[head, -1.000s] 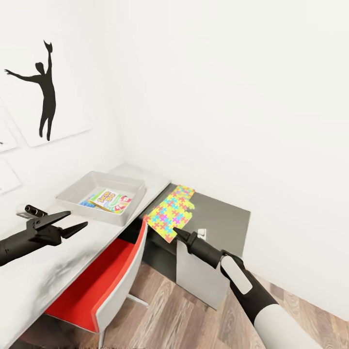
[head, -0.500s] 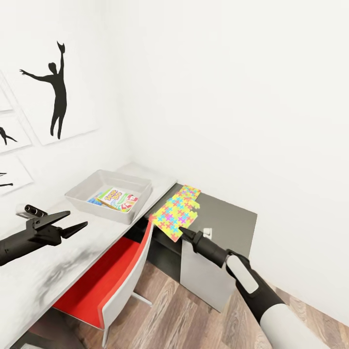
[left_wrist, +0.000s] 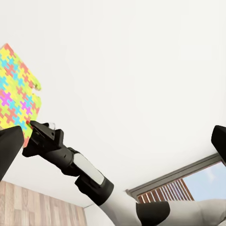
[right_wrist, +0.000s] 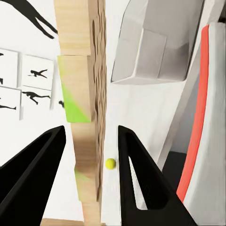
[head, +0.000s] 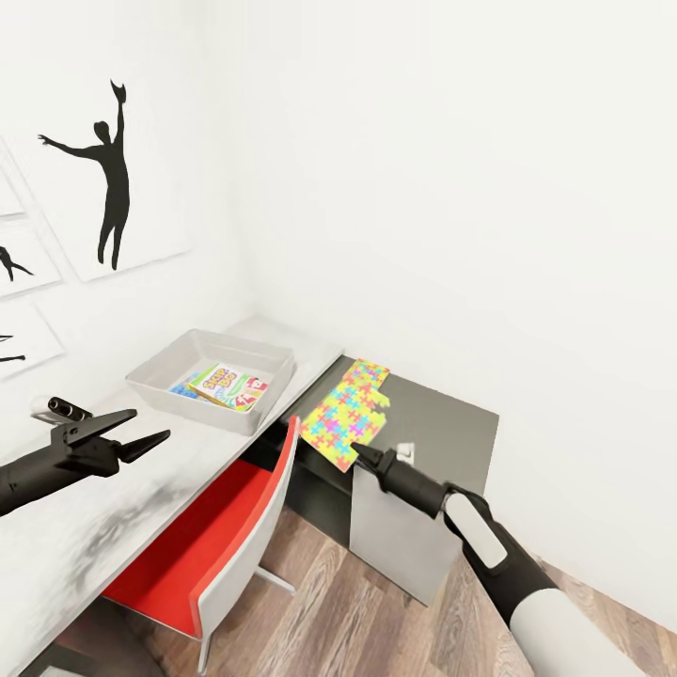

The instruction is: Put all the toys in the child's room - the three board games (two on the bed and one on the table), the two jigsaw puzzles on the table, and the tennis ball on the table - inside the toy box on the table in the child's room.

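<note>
**A:** What's different from a second ago?

**B:** The whole picture has slid rightward, so the camera turned; over the last half second it held steady. The right tool (head: 361, 454) now sits at the near edge of the jigsaw puzzle (head: 350, 414), centre of the frame, above the dark lower section of the counter (head: 442, 423).

**A:** Gripping it?

**B:** In the right wrist view the puzzle's edge (right_wrist: 87, 113) stands between the two fingers, which are either side and pressed on it. So closed, gripping the board.

**A:** And the left?

**B:** The left tool (head: 150, 438), at middle left, hangs over the pale counter with its jaws parted, holding nothing.

**A:** The rest?

**B:** The toy box (head: 150, 376), left of centre, holds the Skip-Bo game (head: 228, 387). The tennis ball (right_wrist: 110, 163) lies on the counter. I'd say carrying the puzzle to the box comes next.
</note>
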{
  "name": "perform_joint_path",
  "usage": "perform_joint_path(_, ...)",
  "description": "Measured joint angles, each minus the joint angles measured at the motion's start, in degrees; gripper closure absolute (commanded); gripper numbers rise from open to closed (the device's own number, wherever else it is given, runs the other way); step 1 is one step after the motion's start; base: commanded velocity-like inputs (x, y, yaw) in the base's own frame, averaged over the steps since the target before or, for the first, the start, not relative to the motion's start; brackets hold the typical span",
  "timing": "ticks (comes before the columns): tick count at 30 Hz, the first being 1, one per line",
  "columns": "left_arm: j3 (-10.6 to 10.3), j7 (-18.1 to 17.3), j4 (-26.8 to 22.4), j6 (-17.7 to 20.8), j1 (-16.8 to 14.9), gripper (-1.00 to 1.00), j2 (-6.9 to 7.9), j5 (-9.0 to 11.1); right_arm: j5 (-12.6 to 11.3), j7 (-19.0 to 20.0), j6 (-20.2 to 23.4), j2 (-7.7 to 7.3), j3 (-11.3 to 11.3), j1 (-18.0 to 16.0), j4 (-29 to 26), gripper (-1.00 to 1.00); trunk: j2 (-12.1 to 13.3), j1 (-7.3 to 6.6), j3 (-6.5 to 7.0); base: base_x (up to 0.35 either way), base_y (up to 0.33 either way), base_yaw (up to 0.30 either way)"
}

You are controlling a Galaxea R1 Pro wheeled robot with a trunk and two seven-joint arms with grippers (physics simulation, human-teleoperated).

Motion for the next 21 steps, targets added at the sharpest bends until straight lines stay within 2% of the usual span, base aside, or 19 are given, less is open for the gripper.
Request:
perform_joint_path(2, 0.0, 0.0, 0.0, 0.0, 0.0, -1.00, 0.00, 0.0, -0.1, -1.9, 2.6, -1.02, 0.0, 0.0, -1.8, 1.00, 0.0, 0.00, 0.00, 0.000, 0.000, 0.000)
perform_joint_path(6, 0.0, 0.0, 0.0, 0.0, 0.0, -1.00, 0.00, -0.1, -0.4, -5.0, 7.3, -2.04, -0.3, -0.9, -5.7, 1.00, 0.0, 0.00, 0.00, 0.000, 0.000, 0.000)
perform_joint_path(9, 0.0, 0.0, 0.0, 0.0, 0.0, -1.00, 0.05, -0.2, -0.9, -9.9, 11.6, -2.43, -1.3, -4.1, -8.2, 1.00, 0.0, 0.00, 0.01, 0.000, 0.000, 0.000)
perform_joint_path(11, 0.0, 0.0, 0.0, 0.0, 0.0, -1.00, 0.07, -0.3, -1.3, -14.4, 14.1, -2.17, -2.5, -6.9, -8.9, 1.00, 0.0, 0.00, 0.01, 0.000, 0.000, 0.000)
perform_joint_path(15, -0.3, 0.0, 0.0, 0.0, 0.0, -1.00, 0.04, -0.5, -1.6, -20.9, 17.8, -1.85, -3.3, -12.4, -8.9, 1.00, 0.0, 0.00, 0.01, 0.000, 0.000, 0.000)
perform_joint_path(16, -0.2, 0.1, 0.1, 0.0, 0.0, -1.00, 0.05, -0.5, -1.5, -21.7, 18.7, -1.83, -3.4, -13.2, -8.7, 1.00, 0.0, 0.00, 0.01, 0.000, 0.000, 0.000)
perform_joint_path(18, 0.2, 0.0, 0.0, 0.0, 0.0, -1.00, 0.18, -0.6, -1.3, -24.5, 23.0, -1.78, -3.5, -16.1, -6.8, 1.00, 0.0, 0.00, 0.01, 0.000, 0.000, 0.000)
perform_joint_path(21, 0.3, 0.1, 0.1, 0.0, -0.1, -1.00, 1.33, -0.6, -1.2, -26.0, 26.1, -1.82, -3.6, -18.1, -5.2, 1.00, 0.0, -0.01, 0.00, 0.055, 0.000, 0.000)
